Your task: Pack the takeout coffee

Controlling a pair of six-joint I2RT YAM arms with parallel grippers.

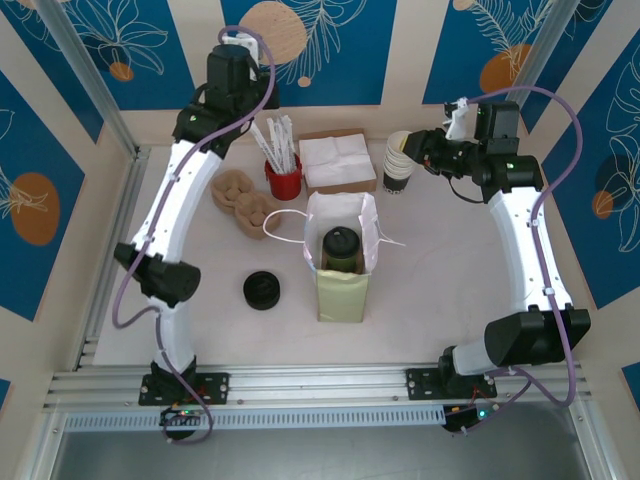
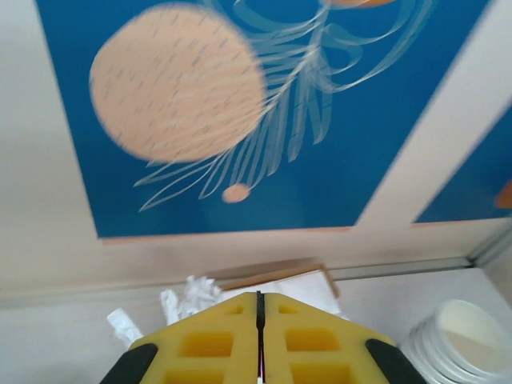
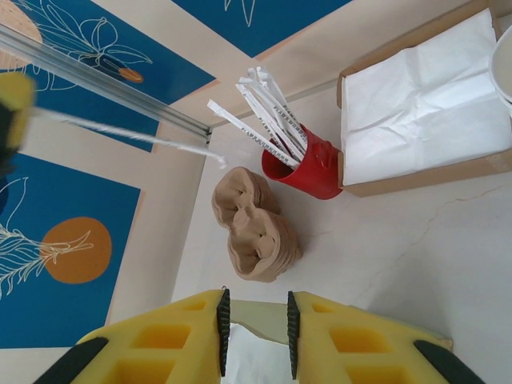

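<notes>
Centre frame, what looks like the lidded takeout coffee (image 1: 340, 247) stands inside the paper bag (image 1: 342, 295). The left gripper (image 2: 258, 340) is pressed together; the right gripper (image 3: 254, 332) is slightly spread.

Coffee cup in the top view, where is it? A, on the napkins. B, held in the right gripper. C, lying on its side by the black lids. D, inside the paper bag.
D: the lidded cup stands down inside the open bag in the middle of the table.
</notes>
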